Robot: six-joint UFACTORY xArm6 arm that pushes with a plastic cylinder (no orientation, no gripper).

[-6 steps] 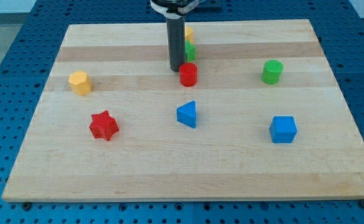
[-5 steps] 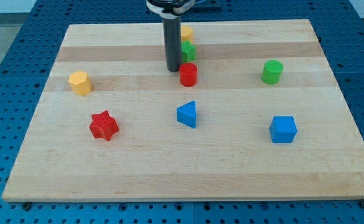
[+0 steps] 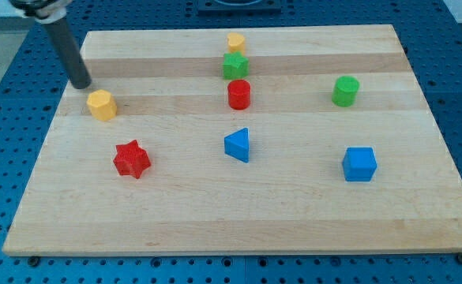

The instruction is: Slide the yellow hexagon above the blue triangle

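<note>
My tip (image 3: 81, 84) sits low (rod leaning toward the view's top-left).

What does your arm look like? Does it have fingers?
No fingers at all. My arm ends in a straight, smooth, dark grey rod with a round tip. At the view's top, a light-coloured collar holds the rod. I see no cables or markings.

Bare board lies between yellow hexagon (image 3: 101, 104) and blue triangle (image 3: 238, 146); red cylinder (image 3: 239, 95) stands above the triangle
</note>
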